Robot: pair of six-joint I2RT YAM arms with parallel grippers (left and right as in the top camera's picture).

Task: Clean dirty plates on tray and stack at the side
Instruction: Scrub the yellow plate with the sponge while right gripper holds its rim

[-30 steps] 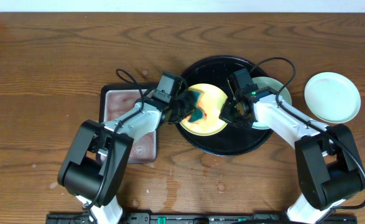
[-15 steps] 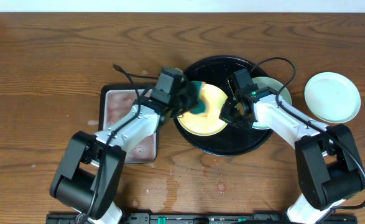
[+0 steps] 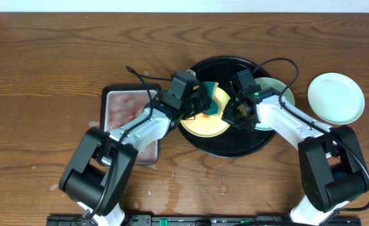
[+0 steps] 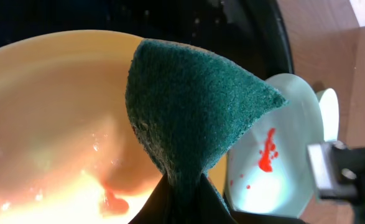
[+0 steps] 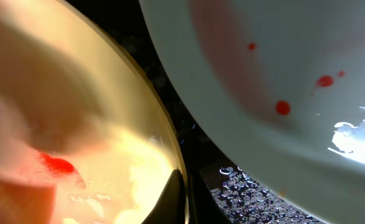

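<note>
The left gripper [image 3: 201, 104], pinched shut on the green sponge [image 4: 188, 112], had swept in the last second from the left-centre of the yellow plate [image 3: 200, 122] to its upper right part. The right gripper [image 3: 231, 115] had not moved and looked clamped on that plate's right rim, holding it on the black tray [image 3: 234, 149]. A red smear [image 4: 112, 202] remained, so wiping seemed unfinished. To its right, a spattered mint plate [image 3: 277, 86] waited on the tray. At far right, a clean mint plate [image 3: 335, 97] lay on the table [image 3: 46, 63].
</note>
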